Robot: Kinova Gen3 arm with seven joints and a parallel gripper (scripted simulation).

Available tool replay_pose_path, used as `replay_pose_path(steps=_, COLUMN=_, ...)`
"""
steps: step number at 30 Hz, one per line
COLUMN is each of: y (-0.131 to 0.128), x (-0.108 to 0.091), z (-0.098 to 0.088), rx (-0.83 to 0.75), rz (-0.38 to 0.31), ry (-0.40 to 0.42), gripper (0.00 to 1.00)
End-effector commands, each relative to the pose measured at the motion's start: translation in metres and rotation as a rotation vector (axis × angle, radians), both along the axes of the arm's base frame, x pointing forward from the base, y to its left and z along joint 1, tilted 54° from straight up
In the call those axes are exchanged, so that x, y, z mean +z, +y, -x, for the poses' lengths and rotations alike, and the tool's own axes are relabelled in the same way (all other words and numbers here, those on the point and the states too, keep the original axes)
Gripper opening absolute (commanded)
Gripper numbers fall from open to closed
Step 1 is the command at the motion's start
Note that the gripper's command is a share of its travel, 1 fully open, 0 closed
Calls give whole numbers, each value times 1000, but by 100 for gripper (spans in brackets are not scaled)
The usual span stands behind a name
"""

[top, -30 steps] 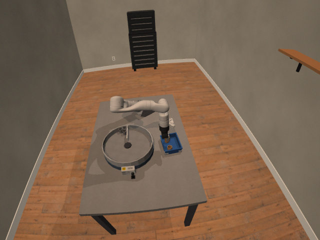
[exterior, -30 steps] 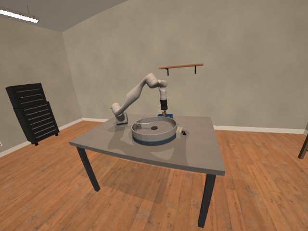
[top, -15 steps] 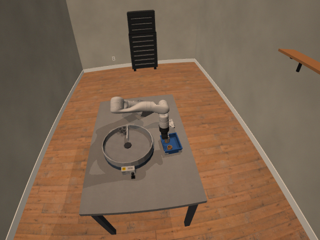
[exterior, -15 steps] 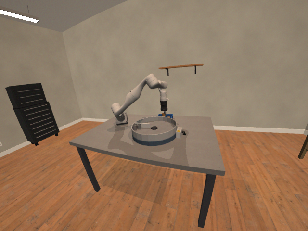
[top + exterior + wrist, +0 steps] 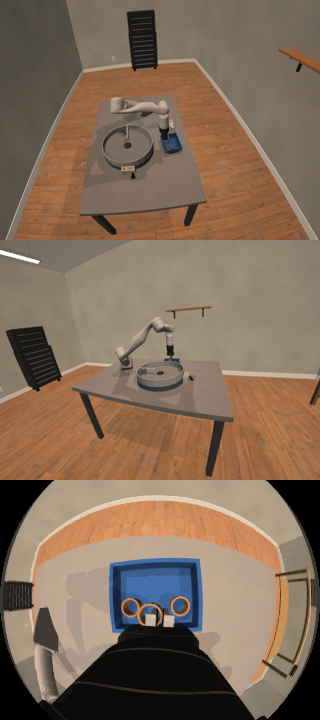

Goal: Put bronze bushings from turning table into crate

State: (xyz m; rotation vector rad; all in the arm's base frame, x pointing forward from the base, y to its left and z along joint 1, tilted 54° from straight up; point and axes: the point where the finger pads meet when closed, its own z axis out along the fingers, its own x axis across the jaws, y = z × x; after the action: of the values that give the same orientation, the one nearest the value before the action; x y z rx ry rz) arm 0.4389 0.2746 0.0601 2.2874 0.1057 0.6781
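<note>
My gripper (image 5: 166, 140) hangs low over the blue crate (image 5: 171, 143) to the right of the turning table (image 5: 127, 146). It is shut on a bronze bushing (image 5: 151, 612), held upright between the fingertips at about the height of the crate's rim. Two more bronze bushings lie in the crate (image 5: 156, 598), one to the left (image 5: 131, 607) and one to the right (image 5: 179, 604) of the held one. One of them shows in the top view (image 5: 169, 147). Grey steel bushings (image 5: 122, 129) stand at the far edge of the turning table beside a thin bar (image 5: 127, 133).
A dark hub (image 5: 127, 145) sits at the centre of the turning table. A small control box (image 5: 127, 169) is at its front rim. A small white part (image 5: 171, 124) lies on the table behind the crate. The arm's base (image 5: 117, 104) stands at the far left.
</note>
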Motion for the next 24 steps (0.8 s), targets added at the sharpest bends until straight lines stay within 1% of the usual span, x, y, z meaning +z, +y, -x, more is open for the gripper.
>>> replay_pose_path(steps=1, y=-2, x=-2, z=-2, rx=0, rz=0, ry=0, gripper=0)
replay_pose_path(steps=15, y=-4, x=-4, z=-3, rx=0, rz=0, ry=0, gripper=0)
replay_pose_path(steps=20, y=-10, x=-9, z=-8, rx=0, rz=0, ry=0, gripper=0)
replay_pose_path(steps=24, y=-10, x=-9, z=-8, rx=0, rz=0, ry=0, gripper=0)
